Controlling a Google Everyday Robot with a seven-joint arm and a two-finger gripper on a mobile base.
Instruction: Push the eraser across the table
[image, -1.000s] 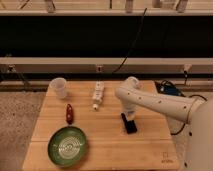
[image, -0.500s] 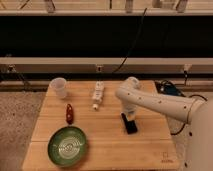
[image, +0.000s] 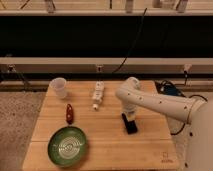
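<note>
Inspection of the surface (image: 107, 145), a light wooden top of plank-like strips, taking the eraser as the landmark.

The eraser (image: 131, 126) is a flat black slab lying flat on the surface, right of centre, its long side running roughly front to back with a slight slant. Its far end sits directly under the arm's wrist.

The tool (image: 130, 116) is at the far end of the eraser, pointing down at the surface. Its fingers are together and clamp nothing. It appears to meet the eraser's far end, though the exact contact cannot be made out. The white arm (image: 157, 102) runs in from the right side of the scene, elbow raised behind the eraser, then drops to the tool.

Other items, relative to the eraser:
- A white power strip (image: 98, 95) lies to the left and farther back, apart from it.
- A red pepper (image: 69, 113) lies well to the left, at about the same depth.
- A green plate (image: 67, 145) with pale rings sits well to the left and nearer the front edge.
- A translucent cup (image: 58, 87) stands upright at the far left corner, well apart.
- A small logo mark (image: 165, 155) sits at the near right corner, to the right and in front.
</note>
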